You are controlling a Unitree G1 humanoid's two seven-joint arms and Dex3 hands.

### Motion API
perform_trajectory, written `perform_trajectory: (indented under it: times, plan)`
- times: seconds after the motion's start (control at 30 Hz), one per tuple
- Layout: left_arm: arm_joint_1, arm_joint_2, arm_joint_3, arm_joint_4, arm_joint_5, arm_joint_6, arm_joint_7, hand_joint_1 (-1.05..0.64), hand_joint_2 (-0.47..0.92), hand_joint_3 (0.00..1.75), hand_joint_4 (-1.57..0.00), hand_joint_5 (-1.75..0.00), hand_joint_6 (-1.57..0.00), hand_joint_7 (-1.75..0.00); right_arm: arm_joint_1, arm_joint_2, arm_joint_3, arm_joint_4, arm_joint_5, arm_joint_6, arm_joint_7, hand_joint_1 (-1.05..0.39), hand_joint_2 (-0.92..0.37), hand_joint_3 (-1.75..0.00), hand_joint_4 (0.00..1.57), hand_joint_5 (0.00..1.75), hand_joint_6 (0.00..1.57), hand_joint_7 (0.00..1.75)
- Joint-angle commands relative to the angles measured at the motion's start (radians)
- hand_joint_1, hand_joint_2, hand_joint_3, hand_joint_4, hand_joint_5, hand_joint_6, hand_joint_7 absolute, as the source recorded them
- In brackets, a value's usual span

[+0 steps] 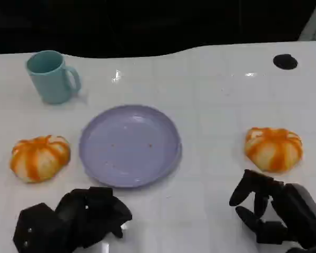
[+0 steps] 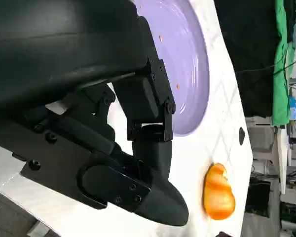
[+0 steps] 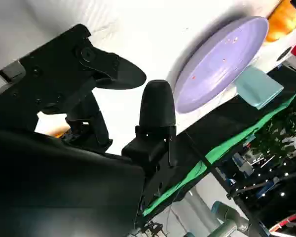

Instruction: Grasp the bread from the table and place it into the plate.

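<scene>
You're looking past the left hand (image 2: pixel 133 163), black shell & fingers (image 2: pixel 158 202) taking up most of the frame, fingers curled in w/ nothing in them. Beyond it you've got the lavender plate (image 2: pixel 190 59) on the white table (image 2: pixel 214 143), a few small orange crumbs on its surface. One orange-striped bread roll (image 2: pixel 218 192) sits on the table, apart from the plate rim & well away from the fingertips, not touching either. A small dark spot (image 2: pixel 241 136) marks the tabletop near the far edge.

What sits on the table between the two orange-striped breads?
In the head view, the purple plate lies between the left bread and the right bread, nearer the left one; bare white table fills the rest.
</scene>
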Motion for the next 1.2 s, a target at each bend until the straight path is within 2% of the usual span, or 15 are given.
perform_trajectory:
  times: [0.03,1.07,1.17,1.2]
  plan:
    - [0.004,0.016,0.003,0.002,0.011,0.001,0.007,-1.05,0.87,0.0,-0.86,-1.52,-1.26,-0.81,-0.006,-0.014,-0.001,0.001,0.003,0.006,-0.005,-0.31,-0.54,-0.95,0.77,1.75,0.58,1.4]
    - [0.003,0.016,0.005,0.007,0.009,0.001,0.002,-1.05,0.87,0.0,-0.86,-1.51,-1.25,-0.81,-0.01,-0.013,-0.004,0.008,0.007,-0.003,-0.015,-0.3,-0.53,-0.94,0.76,1.75,0.59,1.38]
    - [0.005,0.016,0.003,0.0,0.011,0.004,0.004,-1.05,0.87,0.0,-0.86,-1.51,-1.26,-0.81,-0.013,-0.006,-0.016,0.013,0.031,-0.023,-0.024,-0.28,-0.51,-0.94,0.73,1.71,0.63,1.24]
    - [0.006,0.016,0.003,-0.002,0.01,0.005,0.003,-1.05,0.87,0.0,-0.86,-1.51,-1.26,-0.81,-0.014,-0.005,-0.019,0.015,0.032,-0.031,-0.033,-0.27,-0.52,-0.92,0.73,1.53,0.67,1.11]
